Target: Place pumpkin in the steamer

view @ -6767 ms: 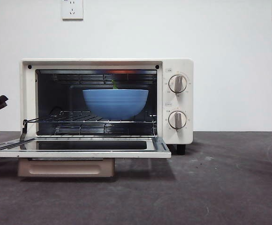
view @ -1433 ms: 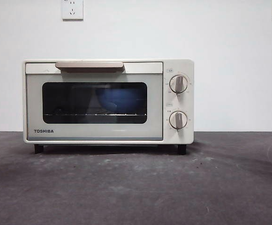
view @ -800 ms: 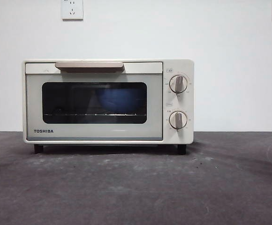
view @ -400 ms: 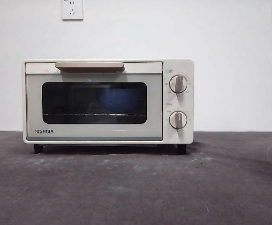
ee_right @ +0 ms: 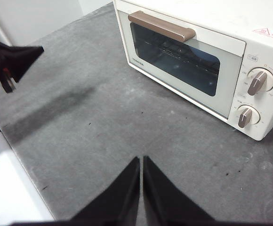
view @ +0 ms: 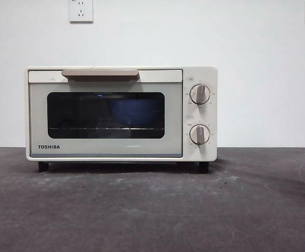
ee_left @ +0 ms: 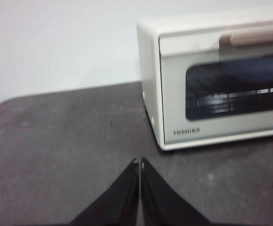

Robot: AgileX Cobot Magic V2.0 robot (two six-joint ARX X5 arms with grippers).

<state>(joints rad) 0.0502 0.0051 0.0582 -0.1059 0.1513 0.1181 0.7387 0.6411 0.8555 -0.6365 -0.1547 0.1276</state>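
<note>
The TOSHIBA steamer [view: 121, 113], open seconds ago, now stands shut on the grey table [view: 152, 210] with a blue bowl [view: 134, 111] dim behind its glass, pumpkin unseen, while left gripper [ee_left: 140, 162] and right gripper [ee_right: 141, 160] hang closed, empty, well clear.

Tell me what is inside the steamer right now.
Through the dark glass door of the closed steamer, a blue bowl shows dimly, sitting on the wire rack. The tinted glass and the bowl's wall hide whatever is in the bowl, so the pumpkin cannot be seen.
</note>
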